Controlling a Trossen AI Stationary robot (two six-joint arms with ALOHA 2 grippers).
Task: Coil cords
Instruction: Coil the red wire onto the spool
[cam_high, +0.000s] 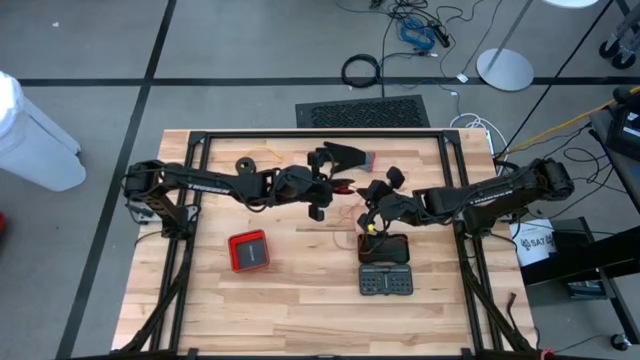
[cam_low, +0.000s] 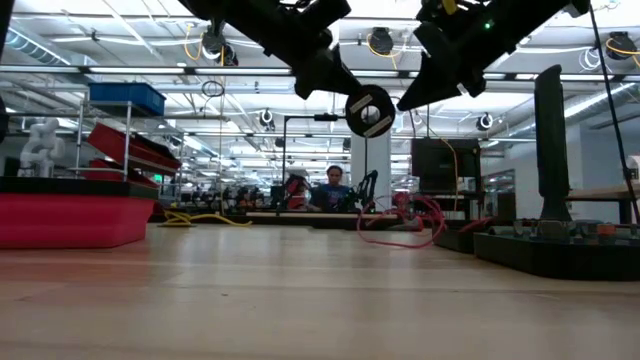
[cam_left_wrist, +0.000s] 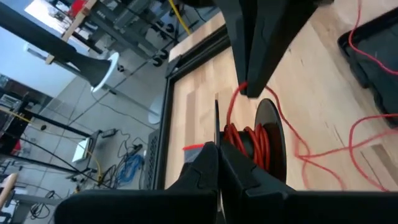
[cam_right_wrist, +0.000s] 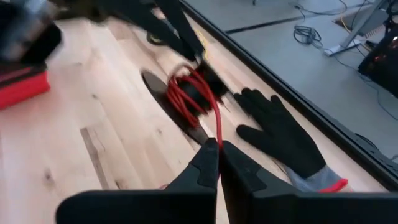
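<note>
Landmark: the black glove (cam_high: 342, 155) with its red cuff, lying flat near the far edge of my wooden worktop (cam_high: 300, 290).
Spool: a black spool (cam_right_wrist: 186, 96) wound with red cord, held up off the worktop just on the near side of the glove; in the low view it hangs as a dark disc (cam_low: 369, 111) well above the wood.
Left fingers: my left fingers (cam_left_wrist: 217, 165) are pressed together on the rim of the spool, which stands edge-on in front of them with the red windings (cam_left_wrist: 249, 140) showing.
Right fingers: my right fingers (cam_right_wrist: 219, 152) are closed tight on the red cord (cam_right_wrist: 214, 121), which runs taut from their tips up to the spool.
Loose cord: more of the same red cord (cam_left_wrist: 348, 130) trails in slack loops across the worktop, nearer to me than the glove and toward my right; in the low view the loops lie on the wood (cam_low: 405, 225).
Second small bundle: a dark round bundle (cam_high: 244, 164) sits on the worktop to the left of the glove.
Red box: a red box (cam_high: 249, 250) lies well away from the glove, toward the near left.
Dark trays: two dark trays (cam_high: 386, 265) sit nearer to me than the glove, below my right arm.
</note>
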